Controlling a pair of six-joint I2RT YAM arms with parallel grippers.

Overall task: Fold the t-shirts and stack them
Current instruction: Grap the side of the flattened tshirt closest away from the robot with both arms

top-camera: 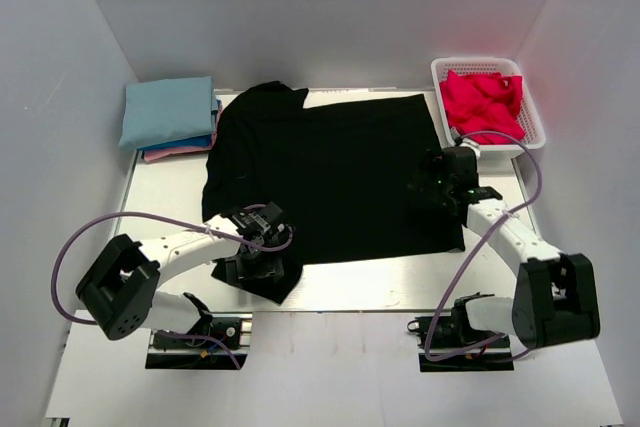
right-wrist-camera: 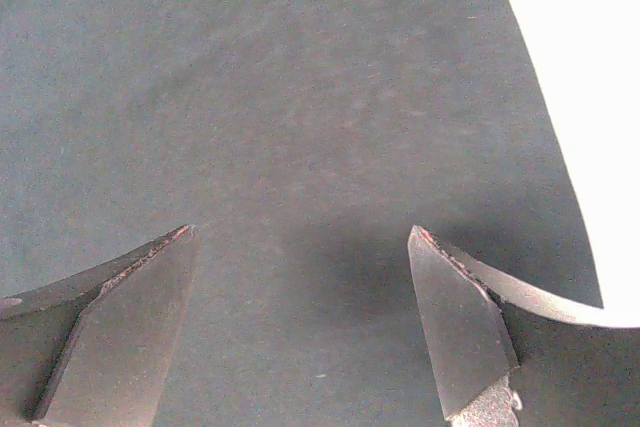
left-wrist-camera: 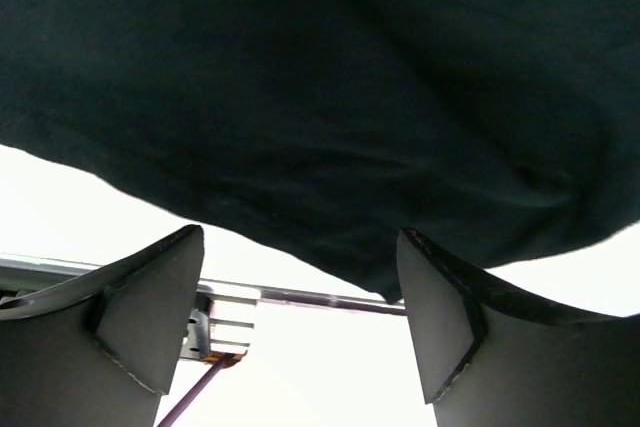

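Here, a white lattice basket (top-camera: pixel 533 107) holds crumpled red t-shirts (top-camera: pixel 482 102); a soft black t-shirt (top-camera: pixel 330 172) lies flat on the desk (top-camera: pixel 400 282), left fingers (left-wrist-camera: pixel 150 312) and right fingers (right-wrist-camera: pixel 130 322) spread apart over it.

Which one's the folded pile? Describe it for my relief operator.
From the big black shirt spread across the table, look to the far left corner. The pile there is the only neatly folded cloth: light blue on top, blue and pink edges beneath, unlike the crumpled red cloth in the white basket far right.
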